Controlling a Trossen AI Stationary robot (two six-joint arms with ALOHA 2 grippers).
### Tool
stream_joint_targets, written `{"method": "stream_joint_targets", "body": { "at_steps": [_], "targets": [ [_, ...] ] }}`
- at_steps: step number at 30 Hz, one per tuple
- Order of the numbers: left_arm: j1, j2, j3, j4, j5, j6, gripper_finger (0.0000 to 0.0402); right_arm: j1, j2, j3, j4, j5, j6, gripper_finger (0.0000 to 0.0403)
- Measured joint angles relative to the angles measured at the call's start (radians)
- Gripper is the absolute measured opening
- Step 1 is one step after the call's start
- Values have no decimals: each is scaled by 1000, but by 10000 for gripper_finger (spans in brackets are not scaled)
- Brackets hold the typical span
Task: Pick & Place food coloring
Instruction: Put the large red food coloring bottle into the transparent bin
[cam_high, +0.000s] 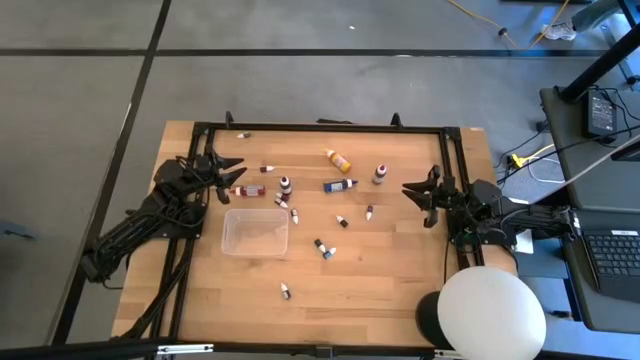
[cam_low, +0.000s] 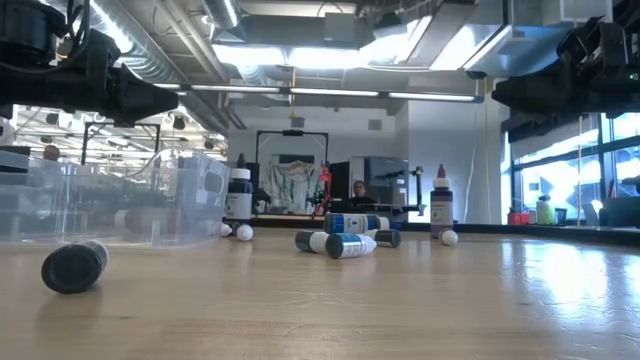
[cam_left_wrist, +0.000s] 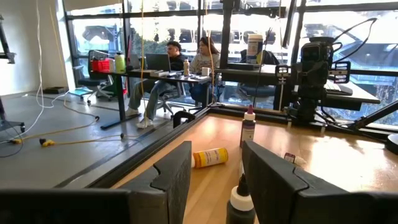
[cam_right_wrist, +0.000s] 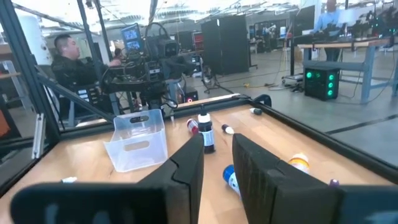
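Note:
Several small food coloring bottles are scattered over the wooden table. An orange-yellow one (cam_high: 338, 159) and a blue one (cam_high: 340, 185) lie on their sides. A red one (cam_high: 248, 190) lies near my left gripper, and dark ones (cam_high: 285, 184) (cam_high: 380, 174) stand upright. My left gripper (cam_high: 235, 170) hovers open at the table's left side, above the table. In the left wrist view a white-collared bottle (cam_left_wrist: 239, 199) shows between the left gripper (cam_left_wrist: 216, 180) fingers, farther off. My right gripper (cam_high: 415, 197) hovers open at the right side. In its wrist view the right gripper (cam_right_wrist: 217, 168) faces an upright dark bottle (cam_right_wrist: 206, 134).
A clear plastic tray (cam_high: 256, 231) rests on the table left of centre, with small bottles (cam_high: 324, 249) (cam_high: 285, 291) nearer the front edge. A black frame (cam_high: 320, 127) runs around the table. A white round object (cam_high: 490, 310) stands at the near right corner. People sit at desks beyond the table.

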Motion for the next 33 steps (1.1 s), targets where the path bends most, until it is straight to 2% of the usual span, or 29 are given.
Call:
{"method": "stream_joint_targets", "body": {
  "at_steps": [9,16,33],
  "targets": [
    [0,0,0,0,-1,-128,141,0,0,0,-35,-1,10,88],
    [0,0,0,8,-60,-121,141,0,0,0,-37,-1,7,88],
    [0,0,0,54,-74,-122,142,0,0,0,-37,-1,-50,88]
  ]
}}
